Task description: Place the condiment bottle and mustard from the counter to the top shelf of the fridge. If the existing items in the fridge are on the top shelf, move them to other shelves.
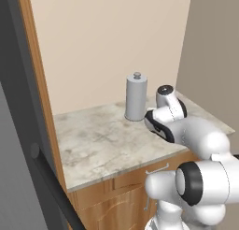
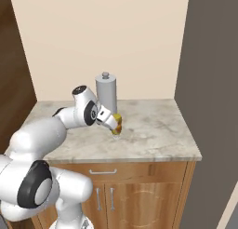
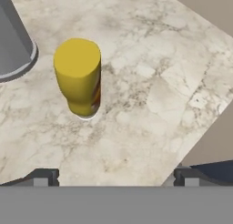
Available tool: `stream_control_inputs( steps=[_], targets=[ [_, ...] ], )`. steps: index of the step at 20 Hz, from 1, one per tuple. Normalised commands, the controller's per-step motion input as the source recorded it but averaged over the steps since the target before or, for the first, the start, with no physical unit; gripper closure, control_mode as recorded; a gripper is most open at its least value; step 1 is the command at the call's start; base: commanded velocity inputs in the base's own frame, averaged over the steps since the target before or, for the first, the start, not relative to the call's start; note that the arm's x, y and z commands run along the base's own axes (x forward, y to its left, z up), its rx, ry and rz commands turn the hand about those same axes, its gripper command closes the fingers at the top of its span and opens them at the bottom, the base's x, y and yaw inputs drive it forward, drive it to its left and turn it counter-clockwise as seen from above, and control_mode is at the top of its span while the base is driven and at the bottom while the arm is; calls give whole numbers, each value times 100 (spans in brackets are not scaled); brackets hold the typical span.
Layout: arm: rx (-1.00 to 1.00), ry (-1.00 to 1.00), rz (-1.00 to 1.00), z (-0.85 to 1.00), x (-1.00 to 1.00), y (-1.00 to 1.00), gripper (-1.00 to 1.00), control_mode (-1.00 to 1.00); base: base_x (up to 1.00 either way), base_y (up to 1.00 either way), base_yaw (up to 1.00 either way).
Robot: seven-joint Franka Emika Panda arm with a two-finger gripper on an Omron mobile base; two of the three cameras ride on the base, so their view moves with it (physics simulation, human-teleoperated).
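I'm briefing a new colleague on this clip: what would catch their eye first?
The yellow mustard bottle stands upright on the marble counter, straight ahead of the hand camera. Beside it near the back wall rises a tall grey condiment bottle. The white arm reaches over the counter, its gripper right at the mustard with jaws wide open.

A marbled beige-grey counter (image 1: 98, 145) tops a wooden cabinet (image 2: 139, 195), whose front carries a drawer with a small metal handle (image 2: 103, 171) and, under it, two doors with upright handles set side by side. Behind the counter rises a plain cream wall (image 2: 93, 37), and a grey-brown panel (image 2: 209, 84) stands along its right end. In the left base view a dark panel (image 1: 18, 131) edged with an orange-brown wooden strip (image 1: 44, 98) borders the counter on the left.
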Motion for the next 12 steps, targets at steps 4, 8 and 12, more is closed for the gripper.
stream_control_inputs(
  steps=[4, 8, 12],
  targets=[
    [0, -1, 0, -18, 26, 0, -100, -100, 0, 0, 0],
    [0, 0, 0, -16, 21, 0, -100, -100, 0, 0, 0],
    [0, 0, 0, -12, 19, 0, -100, -100, 0, 0, 0]
  ],
)
